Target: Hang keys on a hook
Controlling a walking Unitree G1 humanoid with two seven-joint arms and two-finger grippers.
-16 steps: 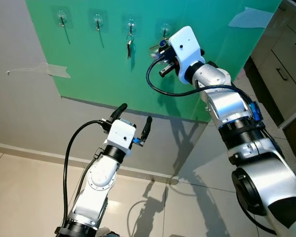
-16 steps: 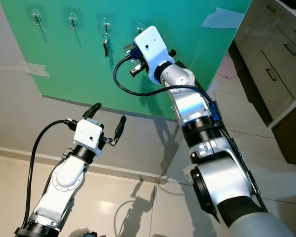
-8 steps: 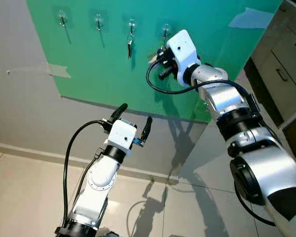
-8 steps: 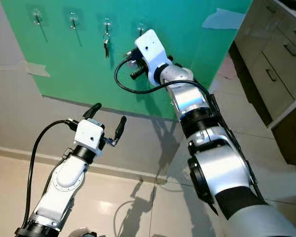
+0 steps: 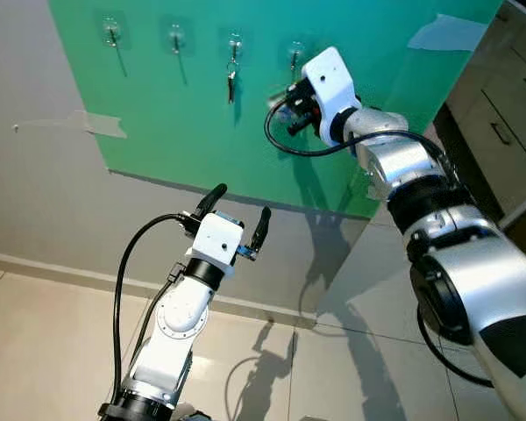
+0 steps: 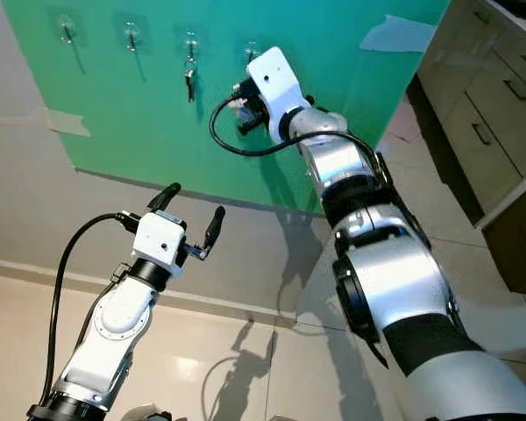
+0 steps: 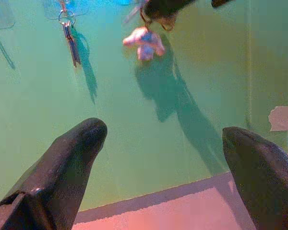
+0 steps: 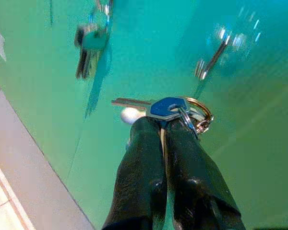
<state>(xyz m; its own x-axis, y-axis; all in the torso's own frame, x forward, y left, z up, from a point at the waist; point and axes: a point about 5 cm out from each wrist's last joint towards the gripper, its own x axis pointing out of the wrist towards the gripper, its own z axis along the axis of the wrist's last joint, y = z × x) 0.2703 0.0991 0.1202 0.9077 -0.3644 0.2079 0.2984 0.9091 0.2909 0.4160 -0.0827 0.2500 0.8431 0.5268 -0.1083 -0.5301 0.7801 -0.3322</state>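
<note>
- Green board (image 5: 202,114) carries four hooks.
- Right hand (image 8: 164,125) pinches the keys (image 8: 170,107) at its fingertips, just below the rightmost hook (image 8: 212,60).
- Left hand (image 5: 237,210) hangs wide apart, lower down.

The board (image 5: 202,105) is plain bright green, fixed on a grey wall (image 5: 35,202) with pale translucent tape (image 5: 444,32). The hooks (image 5: 111,33) are clear plastic with dark metal. The hung keys (image 5: 231,81) are dark silver. The right gripper (image 8: 169,125) has black fingers and holds keys (image 8: 170,108) with a blue head, silver blades and a brassy ring. The left gripper (image 5: 237,215) is black on a white housing. The arms (image 5: 171,320) are silver with black cables. The floor (image 5: 53,351) is glossy cream tile.
</note>
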